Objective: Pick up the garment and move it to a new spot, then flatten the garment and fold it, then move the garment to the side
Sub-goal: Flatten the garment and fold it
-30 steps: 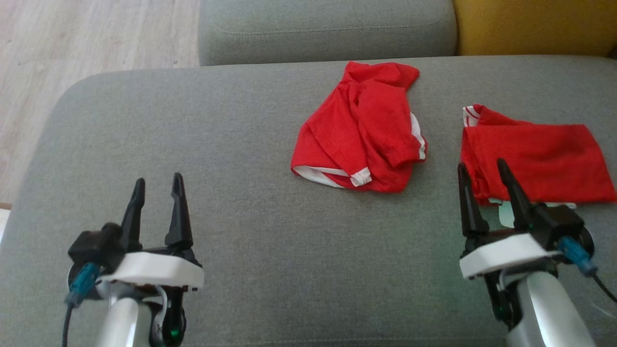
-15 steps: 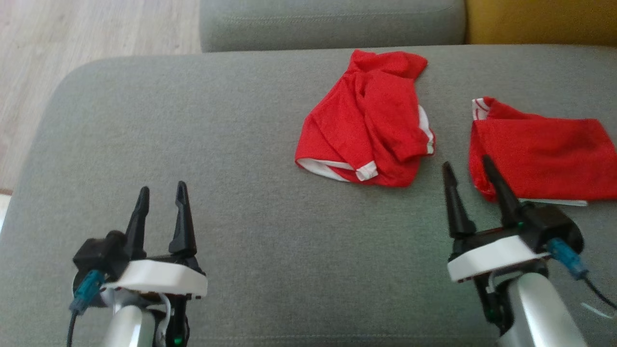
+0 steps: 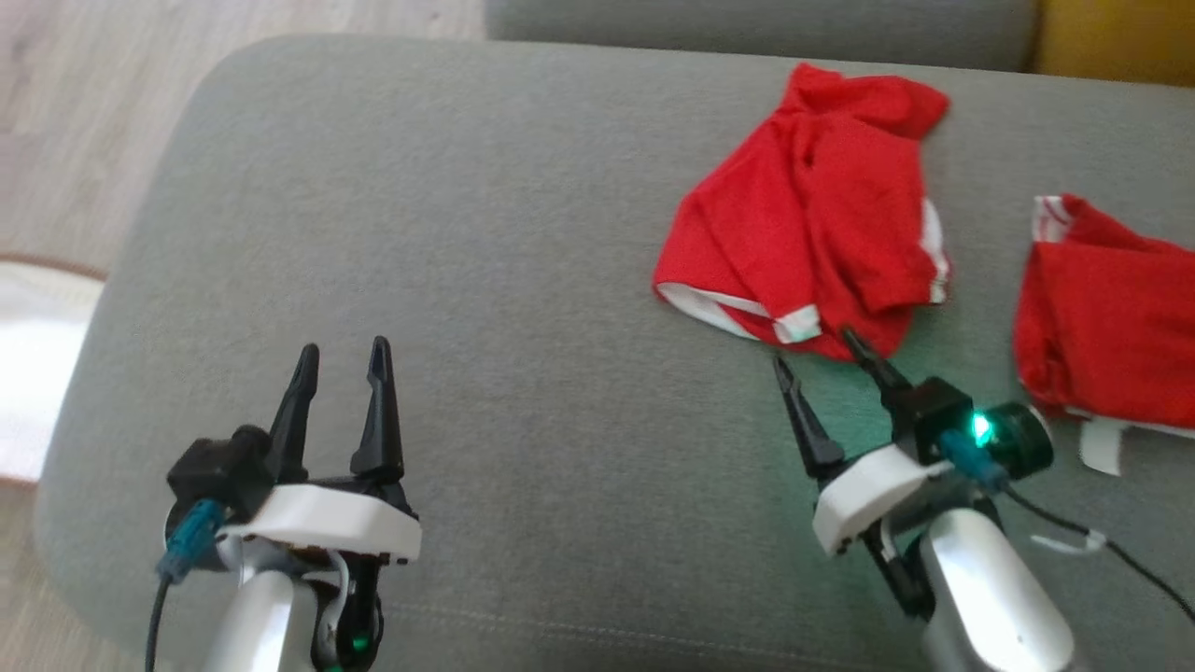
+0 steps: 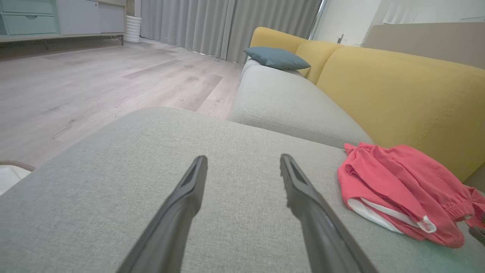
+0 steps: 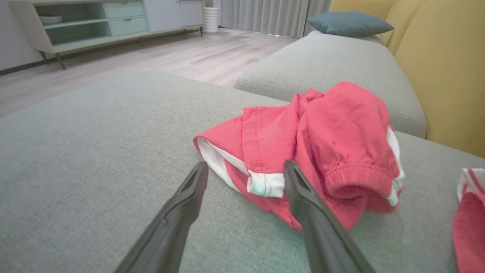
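Note:
A crumpled red garment (image 3: 812, 215) with white trim lies on the grey sofa cushion (image 3: 523, 233), right of centre. My right gripper (image 3: 814, 350) is open just in front of its near hem, one fingertip at the cloth's edge. The right wrist view shows the garment (image 5: 333, 129) close ahead, its white-trimmed hem between and just beyond the open right gripper (image 5: 246, 164). My left gripper (image 3: 344, 348) stands open over bare cushion at the lower left, holding nothing. In the left wrist view the garment (image 4: 398, 185) lies to the right of the open left gripper (image 4: 243, 158).
A second red garment (image 3: 1111, 317), lying flatter, sits at the right edge, also seen in the right wrist view (image 5: 468, 212). A yellow backrest (image 4: 398, 94) rises behind. Another grey cushion (image 4: 288, 102) with a blue pillow (image 4: 276, 57) lies beyond. Wooden floor (image 3: 75, 112) is left.
The head camera has turned, shifting the whole picture rightward. My right gripper has moved left, from in front of the flatter red garment to the crumpled one's near hem. Both grippers stay open.

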Tool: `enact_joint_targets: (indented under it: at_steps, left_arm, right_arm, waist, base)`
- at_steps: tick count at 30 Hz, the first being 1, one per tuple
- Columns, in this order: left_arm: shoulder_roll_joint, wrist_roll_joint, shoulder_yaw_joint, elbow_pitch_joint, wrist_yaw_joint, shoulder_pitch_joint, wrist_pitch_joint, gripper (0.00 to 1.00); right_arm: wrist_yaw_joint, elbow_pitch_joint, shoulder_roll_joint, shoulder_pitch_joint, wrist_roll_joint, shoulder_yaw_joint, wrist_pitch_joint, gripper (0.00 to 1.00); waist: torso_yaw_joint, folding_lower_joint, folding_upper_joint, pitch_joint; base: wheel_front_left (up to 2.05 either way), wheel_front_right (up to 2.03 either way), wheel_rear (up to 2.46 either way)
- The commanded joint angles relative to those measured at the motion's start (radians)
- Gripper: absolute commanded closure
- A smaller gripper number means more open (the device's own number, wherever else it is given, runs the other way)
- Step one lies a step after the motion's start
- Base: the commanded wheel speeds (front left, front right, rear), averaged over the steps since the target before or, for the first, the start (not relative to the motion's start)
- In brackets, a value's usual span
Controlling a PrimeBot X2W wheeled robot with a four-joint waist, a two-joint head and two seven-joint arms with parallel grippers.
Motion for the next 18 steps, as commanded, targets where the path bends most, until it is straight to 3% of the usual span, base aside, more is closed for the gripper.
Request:
enact_joint_targets:
  at_steps: [1,8,18]
  left_arm:
    - [0.012,-0.011,0.023,-0.027,-0.001,-0.059,-0.006,0.0]
    - [0.012,-0.016,0.014,-0.018,-0.002,-0.069,-0.006,0.0]
    - [0.012,-0.023,0.007,-0.015,-0.002,-0.078,-0.006,0.0]
  right_arm:
    - [0.003,-0.008,0.002,-0.049,-0.023,0.003,0.0,0.0]
    - [0.003,0.102,0.002,-0.104,-0.078,-0.076,-0.006,0.0]
    - [0.003,0.211,0.002,-0.157,-0.121,-0.108,-0.022,0.0]
  waist:
    - [0.03,0.0,0.0,0.016]
    - [0.081,0.0,0.0,0.04]
    - [0.109,0.0,0.0,0.058]
  base:
    - [0.0,0.0,0.0]
    - [0.0,0.0,0.0]
    - [0.0,0.0,0.0]
